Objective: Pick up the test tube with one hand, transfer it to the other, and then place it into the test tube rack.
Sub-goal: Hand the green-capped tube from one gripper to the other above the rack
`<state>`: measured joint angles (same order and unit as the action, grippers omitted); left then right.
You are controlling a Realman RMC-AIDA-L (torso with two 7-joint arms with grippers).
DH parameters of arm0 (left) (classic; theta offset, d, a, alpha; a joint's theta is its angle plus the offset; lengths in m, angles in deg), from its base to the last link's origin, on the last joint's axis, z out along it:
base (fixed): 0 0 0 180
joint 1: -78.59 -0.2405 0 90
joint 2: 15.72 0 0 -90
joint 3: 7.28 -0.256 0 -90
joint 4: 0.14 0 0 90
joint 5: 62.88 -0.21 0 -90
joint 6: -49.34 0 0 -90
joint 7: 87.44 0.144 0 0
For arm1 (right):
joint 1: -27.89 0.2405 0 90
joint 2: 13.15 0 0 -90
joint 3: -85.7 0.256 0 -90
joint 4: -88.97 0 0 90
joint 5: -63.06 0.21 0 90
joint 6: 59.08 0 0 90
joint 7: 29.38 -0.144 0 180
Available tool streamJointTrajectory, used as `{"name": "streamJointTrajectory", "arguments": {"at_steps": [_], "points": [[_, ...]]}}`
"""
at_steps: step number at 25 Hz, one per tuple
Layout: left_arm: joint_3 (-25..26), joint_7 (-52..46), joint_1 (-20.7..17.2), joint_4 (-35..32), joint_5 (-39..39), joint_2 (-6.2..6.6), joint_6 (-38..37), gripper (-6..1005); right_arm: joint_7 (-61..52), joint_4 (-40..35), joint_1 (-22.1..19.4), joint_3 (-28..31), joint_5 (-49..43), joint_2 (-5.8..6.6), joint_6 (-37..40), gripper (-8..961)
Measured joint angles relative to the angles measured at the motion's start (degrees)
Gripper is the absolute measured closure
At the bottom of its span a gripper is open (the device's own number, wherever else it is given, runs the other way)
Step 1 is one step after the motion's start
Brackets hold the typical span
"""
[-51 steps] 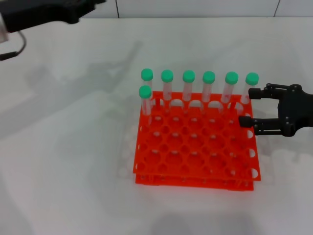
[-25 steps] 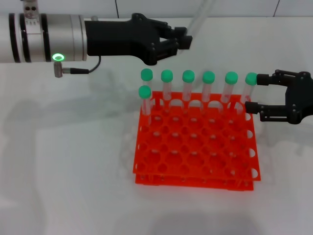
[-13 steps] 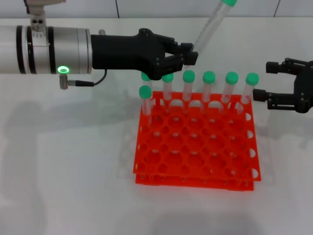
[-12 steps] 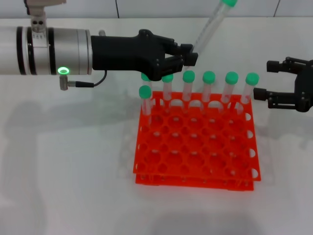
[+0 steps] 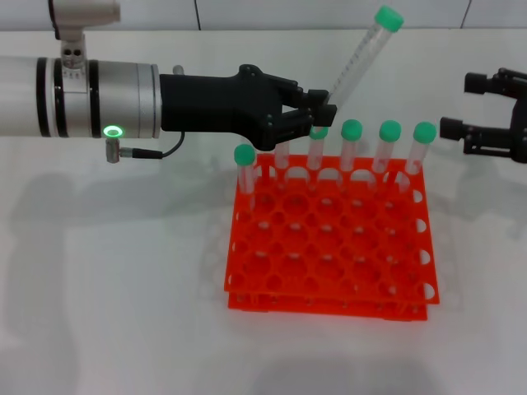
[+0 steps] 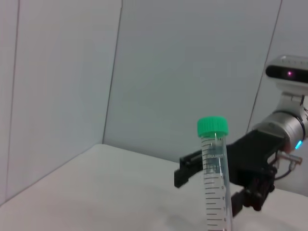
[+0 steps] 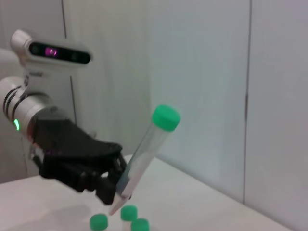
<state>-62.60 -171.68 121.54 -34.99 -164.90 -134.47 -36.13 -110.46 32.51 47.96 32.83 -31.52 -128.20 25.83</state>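
Note:
My left gripper [image 5: 319,113], black on a silver wrist with a green-lit ring, is shut on the lower end of the test tube [image 5: 360,58]. The tube slants up and to the right, its green cap topmost, above the back row of the orange-red test tube rack [image 5: 329,295]. My right gripper [image 5: 455,105] hovers open to the right of the rack, level with the tube caps and apart from the held tube. The left wrist view shows the tube [image 6: 215,183] with the right gripper [image 6: 185,168] beyond it. In the right wrist view the left gripper [image 7: 113,185] holds the tube [image 7: 144,154].
Several green-capped tubes [image 5: 389,140] stand along the rack's back row, and one [image 5: 244,164] is in the second row at the left. The rack rests on a white table [image 5: 115,288]. A white wall edge runs along the far side.
My left arm swung in from the upper left with the tube and now sits a little farther right and nearer. My right gripper drew back from the rack's right edge, up and to the right.

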Motion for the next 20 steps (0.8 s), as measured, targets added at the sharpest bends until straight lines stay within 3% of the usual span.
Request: {"name": "streamJointTrajectory", "arguments": {"at_steps": [20], "points": [[-0.1,0.5,-0.7,0.0,0.3,-0.12,0.1,818,-0.2,-1.5,1.1,1.0,5.8,-0.03,2.0,142]]}}
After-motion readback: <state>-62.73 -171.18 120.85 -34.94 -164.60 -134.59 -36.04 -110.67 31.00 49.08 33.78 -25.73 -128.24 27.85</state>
